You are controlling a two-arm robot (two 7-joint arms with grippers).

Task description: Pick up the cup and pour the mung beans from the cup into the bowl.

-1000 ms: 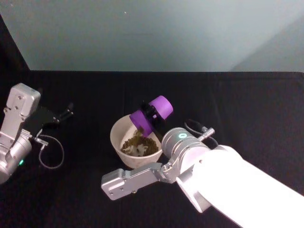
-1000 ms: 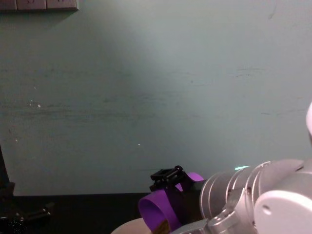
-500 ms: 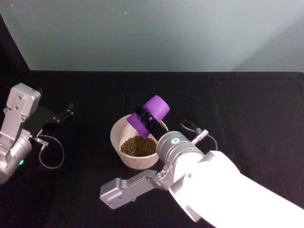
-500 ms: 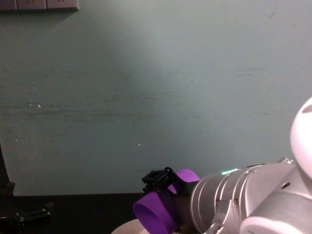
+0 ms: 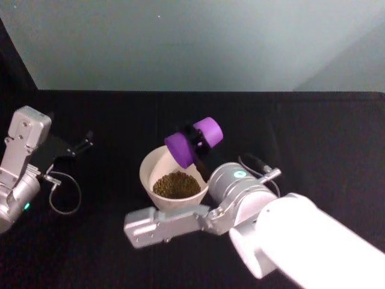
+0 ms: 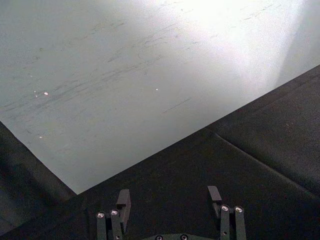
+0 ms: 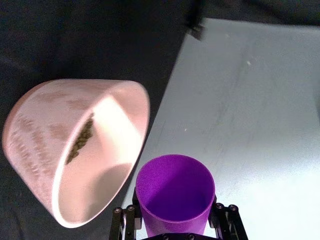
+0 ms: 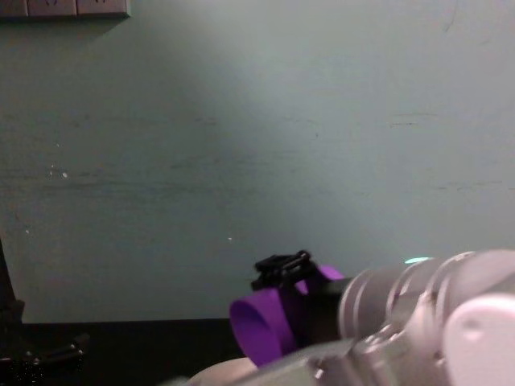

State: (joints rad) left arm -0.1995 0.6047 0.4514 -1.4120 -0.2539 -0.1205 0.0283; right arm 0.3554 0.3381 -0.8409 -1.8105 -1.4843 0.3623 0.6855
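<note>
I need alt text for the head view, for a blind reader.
The right pincer holds the purple cup tilted above the bowl, which contains mung beans. The left pincer is open at the left, over the black table.

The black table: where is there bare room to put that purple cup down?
Bare table lies right of the bowl and between bowl and left gripper. Crowded above the bowl, where the right gripper holds the cup.
</note>
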